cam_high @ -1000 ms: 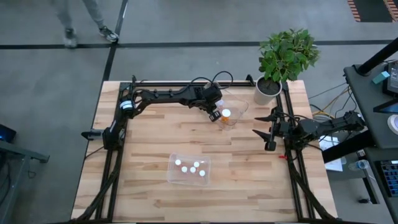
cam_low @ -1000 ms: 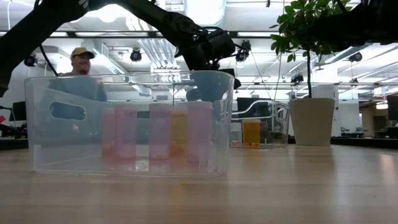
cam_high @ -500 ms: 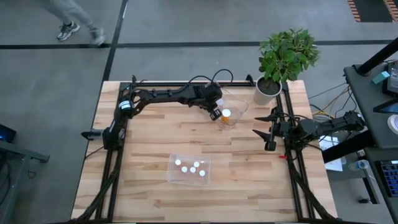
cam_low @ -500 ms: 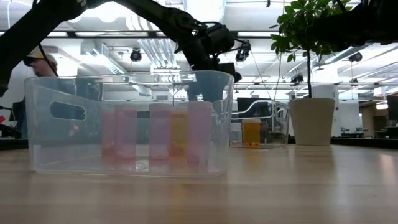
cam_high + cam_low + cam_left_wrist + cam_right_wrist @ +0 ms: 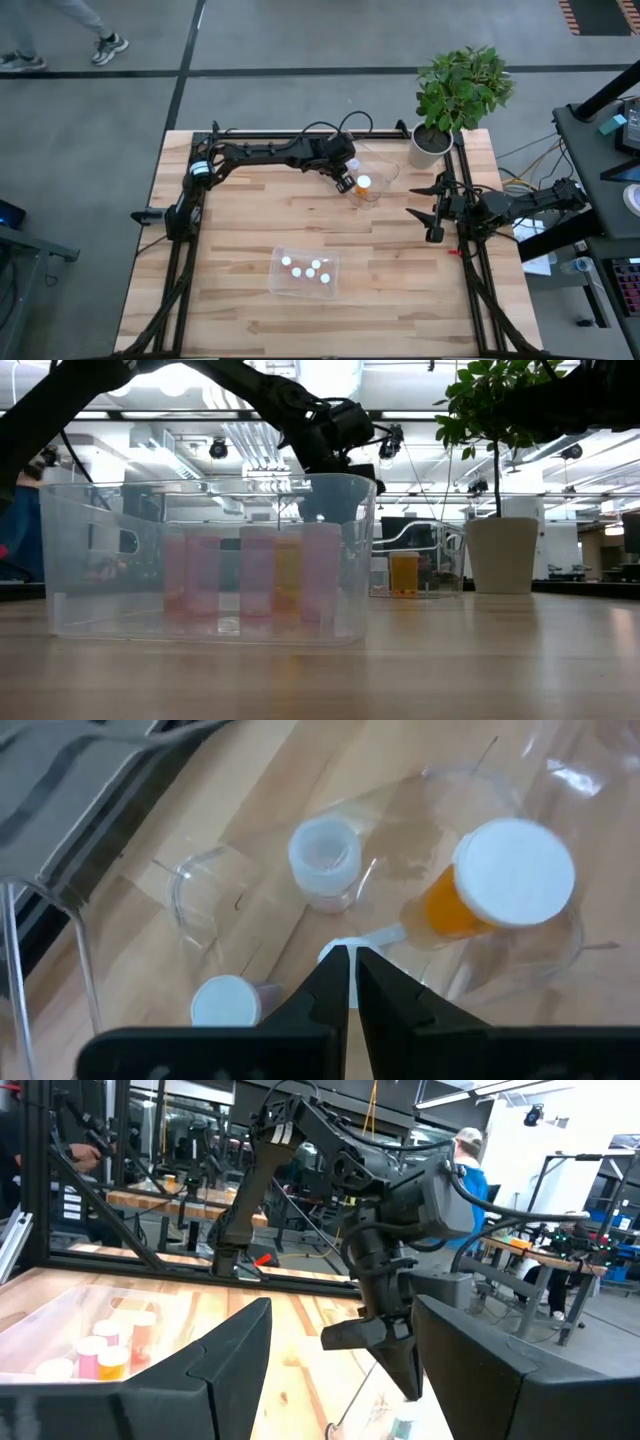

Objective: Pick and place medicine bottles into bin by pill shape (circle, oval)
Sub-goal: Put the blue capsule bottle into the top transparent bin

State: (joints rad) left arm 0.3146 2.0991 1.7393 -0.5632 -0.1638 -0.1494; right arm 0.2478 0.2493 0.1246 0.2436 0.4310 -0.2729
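Observation:
My left gripper (image 5: 345,181) hangs shut at the left rim of the far clear bin (image 5: 385,170), fingers pointing down (image 5: 350,968). An orange bottle with a white cap (image 5: 505,880) stands in that bin, and it shows in the high view too (image 5: 364,183). A tiny clear bottle (image 5: 323,855) and a white-capped one (image 5: 225,1000) stand near it. A small white thing (image 5: 333,952) shows just past the fingertips. The near clear bin (image 5: 305,272) holds several pinkish bottles (image 5: 255,575). My right gripper (image 5: 432,214) waits open at the table's right edge. My left gripper's shut fingertips stand from above right over the small white thing (image 5: 335,950). The fingers hide most of it, and I cannot tell whether they touch it.
A potted plant (image 5: 440,140) stands at the far right corner behind the far bin. Bare wood lies between the two bins (image 5: 300,215). A person walks on the floor beyond the table's far left (image 5: 60,45).
My left gripper has stayed beside the far bin's left rim, still shut. The person beyond the far edge has walked toward the left.

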